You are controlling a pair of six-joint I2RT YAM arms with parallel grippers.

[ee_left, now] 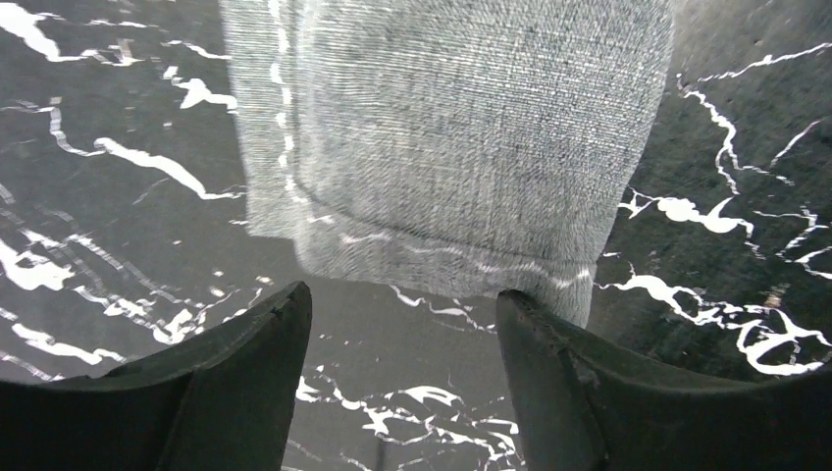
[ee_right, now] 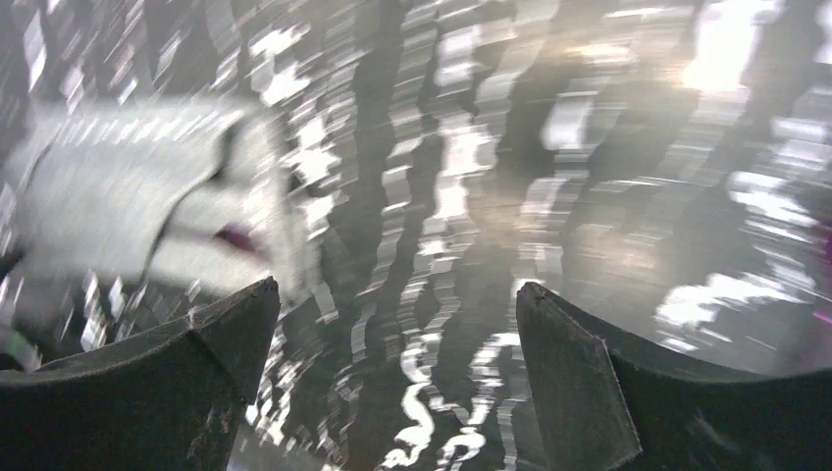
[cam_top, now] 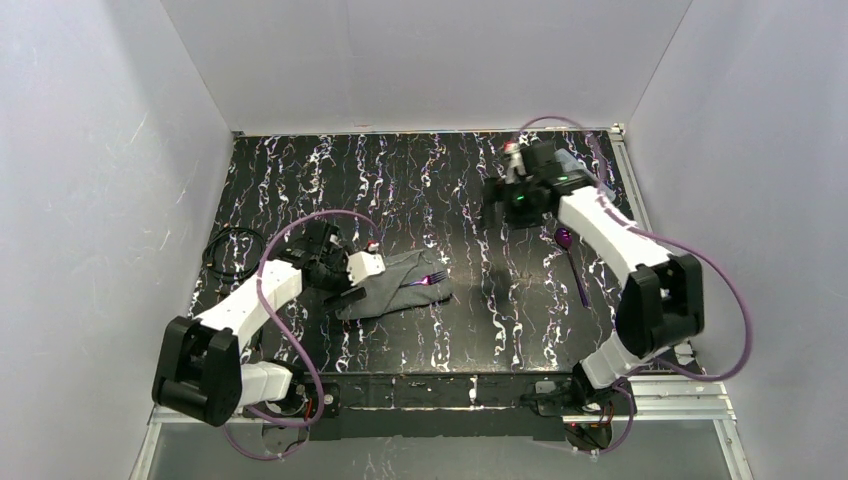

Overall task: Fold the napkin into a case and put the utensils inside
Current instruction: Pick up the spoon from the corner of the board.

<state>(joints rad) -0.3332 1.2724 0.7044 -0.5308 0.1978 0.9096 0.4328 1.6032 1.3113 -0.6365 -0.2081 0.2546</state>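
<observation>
The dark grey napkin (cam_top: 395, 288) lies folded into a narrow case left of the table's middle. A purple fork (cam_top: 432, 279) pokes out of its right end. My left gripper (cam_top: 352, 285) sits at the case's left end. In the left wrist view that gripper (ee_left: 402, 304) is open with only table between the fingers, and the stitched cloth end (ee_left: 442, 147) lies just ahead of the tips. The purple spoon (cam_top: 566, 242) lies on the table at the right, under my right arm. My right gripper (cam_top: 493, 210) hovers open and empty at the back right (ee_right: 397, 294).
A black coiled cable (cam_top: 232, 252) lies at the table's left edge. White walls close in the table on the left, back and right. The right wrist view is motion-blurred, showing a pale smear (ee_right: 128, 216) at its left.
</observation>
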